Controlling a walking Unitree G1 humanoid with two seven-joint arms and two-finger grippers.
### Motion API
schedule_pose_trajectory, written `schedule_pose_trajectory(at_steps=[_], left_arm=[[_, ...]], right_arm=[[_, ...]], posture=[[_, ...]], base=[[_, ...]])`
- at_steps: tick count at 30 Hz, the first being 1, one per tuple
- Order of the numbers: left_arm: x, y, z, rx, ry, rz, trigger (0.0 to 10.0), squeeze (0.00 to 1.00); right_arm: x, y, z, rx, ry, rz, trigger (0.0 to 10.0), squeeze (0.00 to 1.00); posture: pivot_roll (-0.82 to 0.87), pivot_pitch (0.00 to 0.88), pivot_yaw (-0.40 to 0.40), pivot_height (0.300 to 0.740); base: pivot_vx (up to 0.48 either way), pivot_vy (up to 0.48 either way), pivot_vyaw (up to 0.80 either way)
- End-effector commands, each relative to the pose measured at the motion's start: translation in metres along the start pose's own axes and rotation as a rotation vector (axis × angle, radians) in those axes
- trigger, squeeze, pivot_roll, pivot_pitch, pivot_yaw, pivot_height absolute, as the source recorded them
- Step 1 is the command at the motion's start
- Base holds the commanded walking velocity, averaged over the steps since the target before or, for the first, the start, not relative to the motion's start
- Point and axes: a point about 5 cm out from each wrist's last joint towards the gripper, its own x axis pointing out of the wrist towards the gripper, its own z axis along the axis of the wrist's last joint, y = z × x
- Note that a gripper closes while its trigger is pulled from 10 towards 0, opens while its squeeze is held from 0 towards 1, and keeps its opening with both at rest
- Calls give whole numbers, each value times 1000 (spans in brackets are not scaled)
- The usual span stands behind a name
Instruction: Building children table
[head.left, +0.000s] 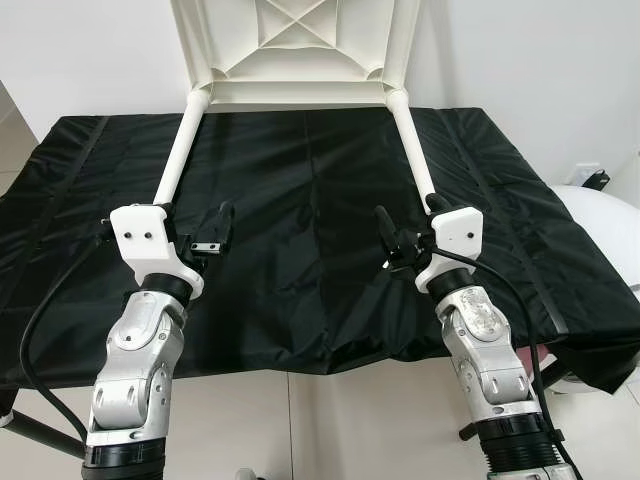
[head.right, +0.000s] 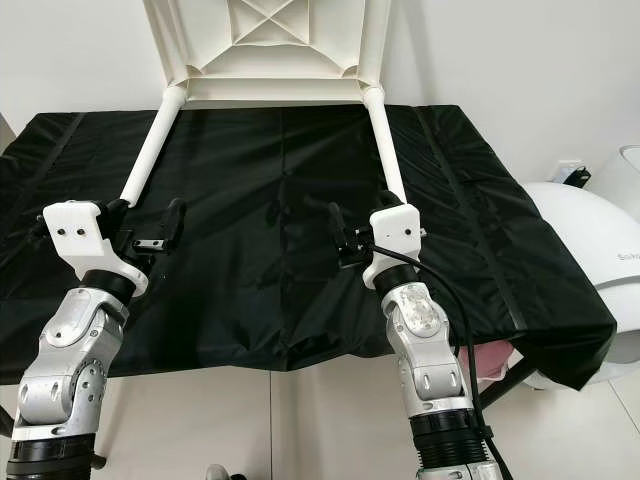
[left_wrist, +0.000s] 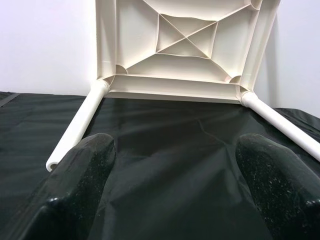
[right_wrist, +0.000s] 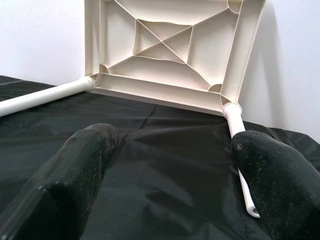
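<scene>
A white plastic children's table top (head.left: 295, 40) stands on its edge against the back wall, ribbed underside toward me. Two white legs are plugged into its lower corners and lie on the black cloth toward me: the left leg (head.left: 180, 150) and the right leg (head.left: 415, 150). My left gripper (head.left: 195, 235) hovers open by the left leg's free end, with nothing between its fingers (left_wrist: 85, 170). My right gripper (head.left: 410, 238) is open beside the right leg's free end (right_wrist: 246, 192), which lies close to one of its fingers (right_wrist: 275, 175).
A black cloth (head.left: 300, 250) covers the work table, and its front edge hangs just behind my wrists. A white rounded appliance (head.left: 605, 230) stands off the right side. Something pink (head.right: 490, 360) shows under the table's right corner.
</scene>
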Motion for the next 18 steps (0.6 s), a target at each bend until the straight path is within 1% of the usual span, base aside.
schedule_pose_trajectory(at_steps=[1,18], left_arm=[[2,-1,1,-4,-11,-10,10000,0],[1,-1,4,-5,-14,-13,10000,0]], right_arm=[[-2,-1,-1,8,-4,-6,10000,0],[-6,-2,-2,8,3,-18,10000,0]], posture=[[-29,63,-2,740],[-28,77,6,740]], base=[[266,0,0],[278,0,0]])
